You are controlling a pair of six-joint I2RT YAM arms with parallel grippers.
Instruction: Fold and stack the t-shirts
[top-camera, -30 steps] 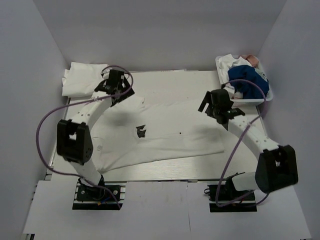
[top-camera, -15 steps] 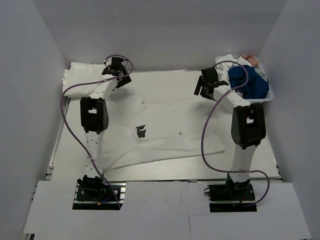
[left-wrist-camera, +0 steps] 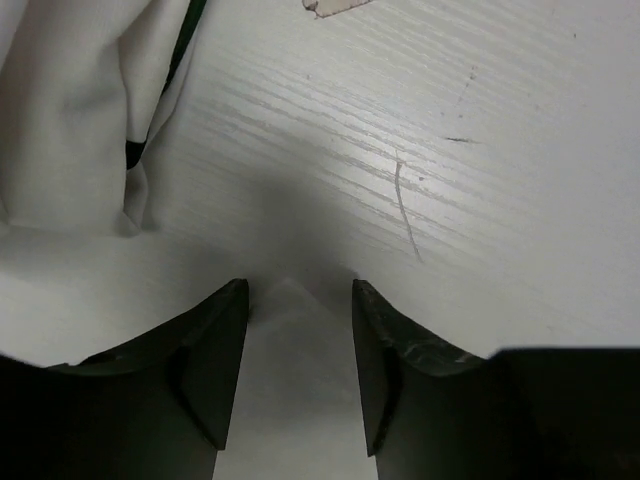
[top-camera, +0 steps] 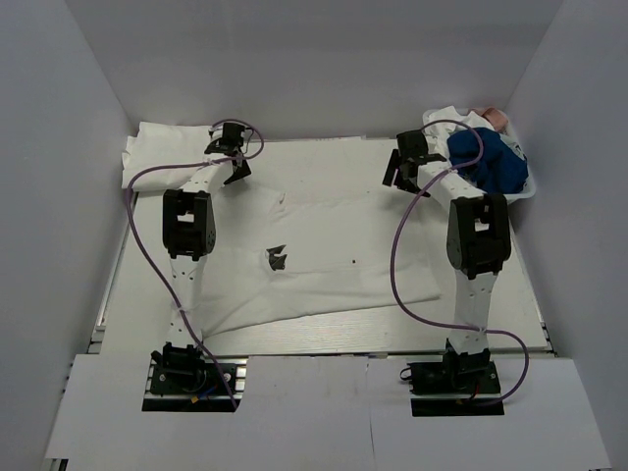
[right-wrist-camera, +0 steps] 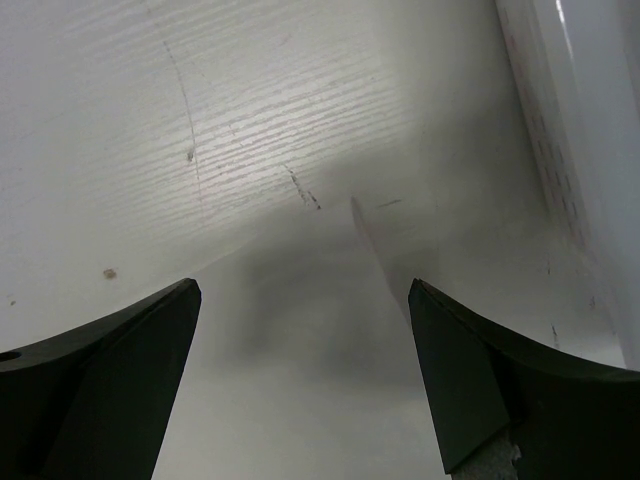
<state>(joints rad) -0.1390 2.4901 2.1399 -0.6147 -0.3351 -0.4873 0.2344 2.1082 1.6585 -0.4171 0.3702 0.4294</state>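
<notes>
While the printed t-shirt is spread flat on the surface, a second white t-shirt is seen at far left; the left tool is parted around one far corner, the right tool opened wide above the other.

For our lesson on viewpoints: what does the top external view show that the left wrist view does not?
Only the top external view: the right gripper, open, the shirt's black print, and a blue garment at far right. Only the left wrist view: a shirt corner lying between the fingers of the open left gripper, and a thin scratch. Both: the left gripper, the white t-shirt and the table.
</notes>
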